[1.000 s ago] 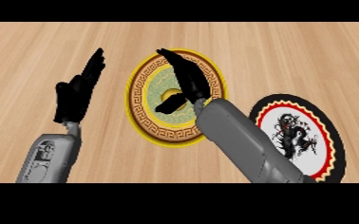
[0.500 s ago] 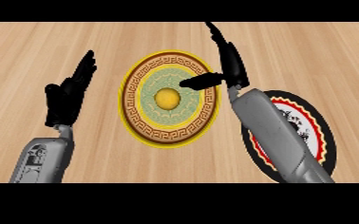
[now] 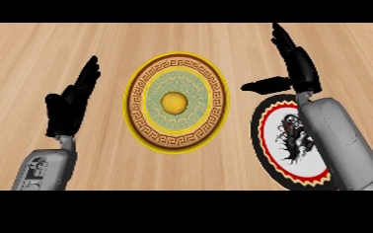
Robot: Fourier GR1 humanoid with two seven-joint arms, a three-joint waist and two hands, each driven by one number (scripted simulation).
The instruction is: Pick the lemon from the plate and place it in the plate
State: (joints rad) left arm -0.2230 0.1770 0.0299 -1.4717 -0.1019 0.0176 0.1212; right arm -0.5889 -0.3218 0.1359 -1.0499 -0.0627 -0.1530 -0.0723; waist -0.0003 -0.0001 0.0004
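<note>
The lemon (image 3: 175,102) sits dead centre on the gold-rimmed patterned plate (image 3: 177,144) in the middle of the wooden counter (image 3: 146,37). Nothing's touching it. The right hand (image 3: 302,71) is off to the right with fingers straight and thumb stuck out, holding nothing. Its forearm crosses the black-rimmed dragon plate (image 3: 262,128). The left hand (image 3: 65,109) rests at the left, also relaxed and empty.

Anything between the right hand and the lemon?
Head view: only the patterned rim of the gold plate and a strip of bare counter lie between the lemon and the right hand. Nothing else.
</note>
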